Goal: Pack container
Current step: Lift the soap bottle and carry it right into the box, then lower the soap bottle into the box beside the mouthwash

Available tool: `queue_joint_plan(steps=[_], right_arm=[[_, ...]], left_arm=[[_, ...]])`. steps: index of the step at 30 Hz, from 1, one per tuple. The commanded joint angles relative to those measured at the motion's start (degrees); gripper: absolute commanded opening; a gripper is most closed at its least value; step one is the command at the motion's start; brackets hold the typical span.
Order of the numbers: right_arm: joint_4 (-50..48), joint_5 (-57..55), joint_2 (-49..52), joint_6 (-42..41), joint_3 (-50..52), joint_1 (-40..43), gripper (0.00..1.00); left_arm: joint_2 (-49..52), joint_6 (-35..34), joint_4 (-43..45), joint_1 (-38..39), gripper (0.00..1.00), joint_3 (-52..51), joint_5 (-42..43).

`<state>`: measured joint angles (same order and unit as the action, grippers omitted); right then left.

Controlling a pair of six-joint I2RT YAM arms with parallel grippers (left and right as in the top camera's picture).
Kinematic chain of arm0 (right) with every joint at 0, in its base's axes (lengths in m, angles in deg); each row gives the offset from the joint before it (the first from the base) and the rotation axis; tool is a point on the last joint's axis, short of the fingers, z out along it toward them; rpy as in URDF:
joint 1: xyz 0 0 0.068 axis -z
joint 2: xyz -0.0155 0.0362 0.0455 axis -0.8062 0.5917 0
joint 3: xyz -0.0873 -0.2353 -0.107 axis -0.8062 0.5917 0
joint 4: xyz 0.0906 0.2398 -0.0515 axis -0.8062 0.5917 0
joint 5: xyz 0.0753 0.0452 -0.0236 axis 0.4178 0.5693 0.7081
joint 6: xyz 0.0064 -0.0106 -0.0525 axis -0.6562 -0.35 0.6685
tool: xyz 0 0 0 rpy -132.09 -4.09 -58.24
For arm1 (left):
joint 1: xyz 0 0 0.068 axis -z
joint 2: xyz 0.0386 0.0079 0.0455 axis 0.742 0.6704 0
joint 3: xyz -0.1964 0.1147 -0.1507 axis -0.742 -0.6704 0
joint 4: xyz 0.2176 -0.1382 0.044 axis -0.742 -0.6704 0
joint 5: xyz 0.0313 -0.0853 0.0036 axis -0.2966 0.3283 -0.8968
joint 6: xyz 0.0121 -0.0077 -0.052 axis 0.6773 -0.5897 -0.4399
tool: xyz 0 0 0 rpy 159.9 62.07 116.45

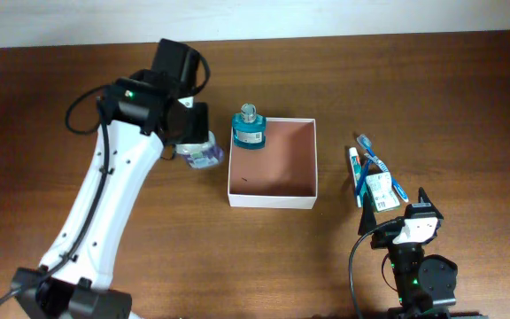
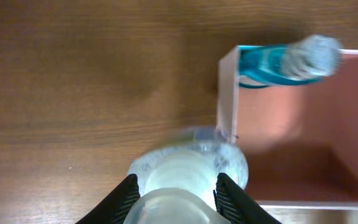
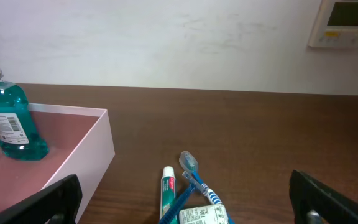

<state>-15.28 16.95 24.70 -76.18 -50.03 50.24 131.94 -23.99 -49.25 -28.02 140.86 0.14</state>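
Observation:
The container [image 1: 271, 200] is a shallow square box with white walls and a reddish-brown inside, at mid-table. A teal bottle [image 1: 249, 129] stands upright in its back left corner. My left gripper [image 1: 195, 146] is shut on a clear pale bottle [image 1: 204, 159] just left of the box's left wall. In the left wrist view the jaws [image 2: 176, 198] clamp this bottle [image 2: 188, 167] beside the box wall [image 2: 227, 99], with the teal bottle [image 2: 284, 61] beyond. My right gripper [image 1: 407, 220] is open and empty, near the front right of the table.
A toothpaste tube [image 3: 168, 193], a blue toothbrush [image 3: 196, 175], a blue razor and a small white packet [image 3: 201, 216] lie in a pile [image 1: 374, 177] right of the box, beyond my right gripper's open jaws [image 3: 188, 202]. The box wall [image 3: 95, 149] is at left.

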Motion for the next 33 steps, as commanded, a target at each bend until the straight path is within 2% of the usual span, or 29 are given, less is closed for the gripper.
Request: queue_joint_plan(steps=[1, 9, 19, 33], right_arm=[[0.5, -0.1, -0.5, -0.2, 0.3, -0.3, 0.98], [0.5, -0.1, -0.5, -0.2, 0.3, -0.3, 0.98], [0.5, -0.1, -0.5, -0.2, 0.3, -0.3, 0.98], [0.5, -0.1, -0.5, -0.2, 0.3, -0.3, 0.98]], left_arm=[[-3.3, 0.3, 0.2, 1.9, 0.4, 2.2, -0.3], [-4.2, 0.2, 1.3, 6.8, 0.4, 2.2, -0.3], [-4.2, 0.2, 7.2, 12.0, 0.39, 2.2, -0.5], [-1.7, -1.9, 9.3, 13.5, 0.39, 2.1, -2.4]])
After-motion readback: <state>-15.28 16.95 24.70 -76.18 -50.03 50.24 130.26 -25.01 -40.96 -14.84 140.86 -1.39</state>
